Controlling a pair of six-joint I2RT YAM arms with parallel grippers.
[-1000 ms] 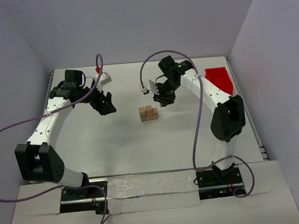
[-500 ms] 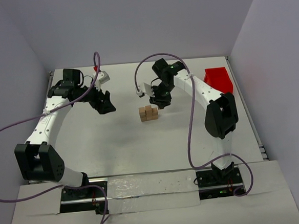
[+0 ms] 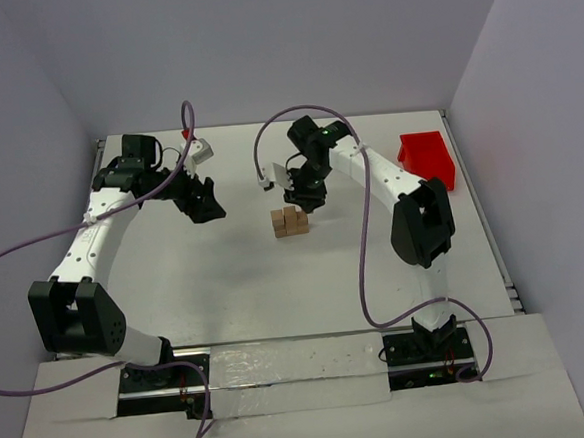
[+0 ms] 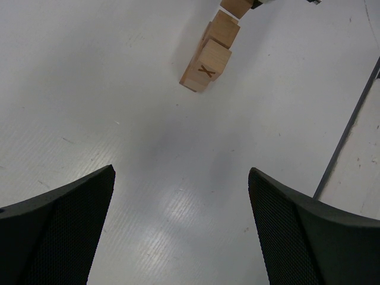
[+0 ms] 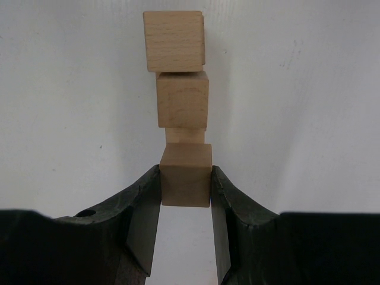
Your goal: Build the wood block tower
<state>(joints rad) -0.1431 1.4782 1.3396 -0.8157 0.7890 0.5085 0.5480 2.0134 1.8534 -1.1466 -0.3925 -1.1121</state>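
Observation:
The tower [image 3: 290, 221] of tan wood blocks stands mid-table; it also shows in the left wrist view [image 4: 211, 54] and in the right wrist view [image 5: 181, 77]. My right gripper [image 3: 303, 198] hovers just behind the tower. In the right wrist view it [image 5: 185, 184] is shut on one wood block [image 5: 185, 176], held in line with the tower's blocks. My left gripper [image 3: 203, 202] is open and empty, well left of the tower; its fingers [image 4: 59, 225] frame bare table.
A red plastic bin [image 3: 428, 159] sits at the far right of the table. The table's raised edge [image 4: 350, 119] runs to the right in the left wrist view. Purple cables loop over both arms.
My right gripper has moved left with the block, from right of the tower to just behind it. The left arm has barely moved.

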